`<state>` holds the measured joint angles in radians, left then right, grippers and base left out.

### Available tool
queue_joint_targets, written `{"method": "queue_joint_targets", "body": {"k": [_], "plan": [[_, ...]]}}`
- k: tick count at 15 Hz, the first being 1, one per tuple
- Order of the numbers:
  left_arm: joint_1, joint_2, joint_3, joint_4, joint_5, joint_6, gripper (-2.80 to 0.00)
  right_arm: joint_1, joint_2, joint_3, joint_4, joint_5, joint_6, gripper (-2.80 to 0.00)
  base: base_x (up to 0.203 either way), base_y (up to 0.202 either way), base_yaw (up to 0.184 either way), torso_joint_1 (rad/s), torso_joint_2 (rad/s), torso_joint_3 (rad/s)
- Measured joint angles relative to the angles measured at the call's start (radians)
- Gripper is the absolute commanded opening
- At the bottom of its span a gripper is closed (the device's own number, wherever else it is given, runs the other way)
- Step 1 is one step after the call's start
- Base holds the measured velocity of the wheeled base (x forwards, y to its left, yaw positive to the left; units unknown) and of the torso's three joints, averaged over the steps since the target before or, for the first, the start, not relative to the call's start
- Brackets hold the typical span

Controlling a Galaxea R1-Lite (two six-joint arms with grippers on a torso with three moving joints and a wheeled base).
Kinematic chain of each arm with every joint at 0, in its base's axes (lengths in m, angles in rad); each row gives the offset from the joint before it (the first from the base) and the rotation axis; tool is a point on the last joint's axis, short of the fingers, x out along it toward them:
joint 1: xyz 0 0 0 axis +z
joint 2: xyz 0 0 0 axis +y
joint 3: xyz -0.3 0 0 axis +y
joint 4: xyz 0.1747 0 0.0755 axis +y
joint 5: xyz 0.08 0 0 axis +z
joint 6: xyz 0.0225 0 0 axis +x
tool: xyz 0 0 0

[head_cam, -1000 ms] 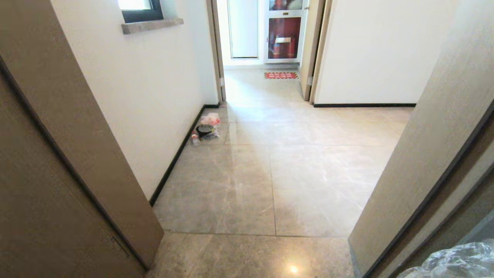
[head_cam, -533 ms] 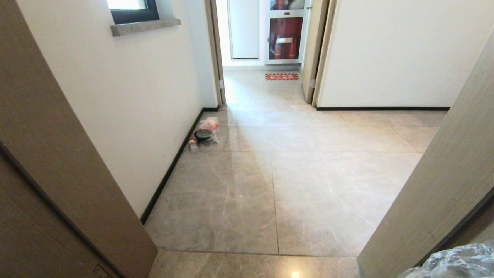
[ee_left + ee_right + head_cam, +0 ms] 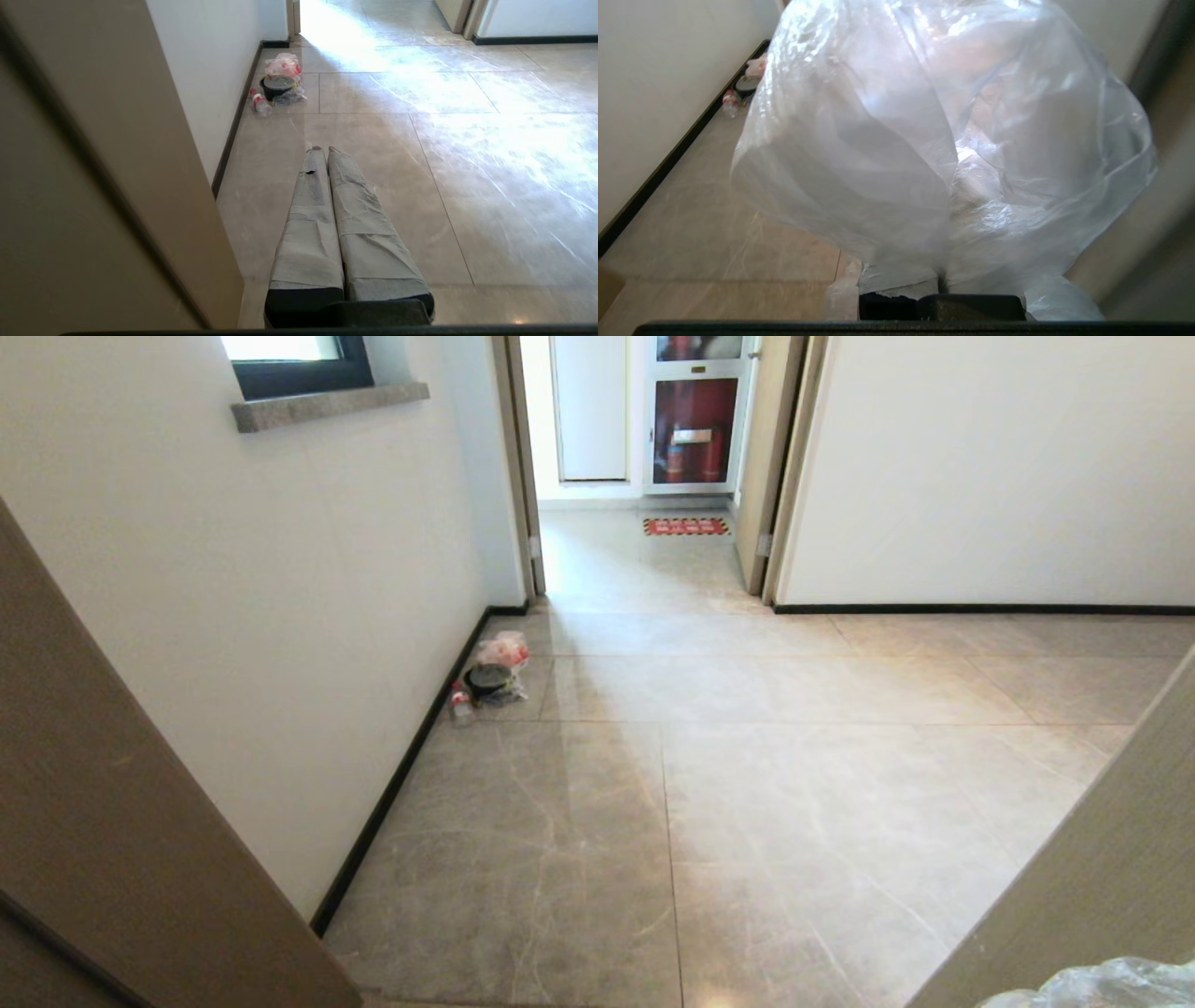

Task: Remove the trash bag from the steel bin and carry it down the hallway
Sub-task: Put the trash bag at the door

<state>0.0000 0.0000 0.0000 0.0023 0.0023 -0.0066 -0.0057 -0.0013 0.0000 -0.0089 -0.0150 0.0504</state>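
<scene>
The right gripper [image 3: 941, 280] is pressed together, pinching the trash bag [image 3: 943, 140], which billows in front of the right wrist camera and shows in the head view only as a crinkled edge at 5 o'clock [image 3: 1102, 985]. The left gripper [image 3: 327, 149] is empty, its padded fingers [image 3: 310, 224] pressed together and pointing forward above the floor. The hallway [image 3: 728, 784] of grey stone-look tiles extends toward 12 o'clock, where an open doorway [image 3: 635, 476] shows a red floor mat [image 3: 685, 526]. At 10 o'clock, a small litter pile [image 3: 490, 677] with a black bowl lies against the white wall [image 3: 308, 579], beside its black baseboard.
</scene>
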Motion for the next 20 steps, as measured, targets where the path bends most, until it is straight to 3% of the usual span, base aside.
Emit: {"method": "queue_joint_targets", "body": {"k": [20], "plan": [[0.0, 0.0, 0.0, 0.0, 0.0, 0.0, -2.8, 0.0, 0.0, 0.0, 0.0, -0.001, 0.0, -2.8, 0.191, 0.0, 0.001, 0.002, 0.0, 0.002]]}}
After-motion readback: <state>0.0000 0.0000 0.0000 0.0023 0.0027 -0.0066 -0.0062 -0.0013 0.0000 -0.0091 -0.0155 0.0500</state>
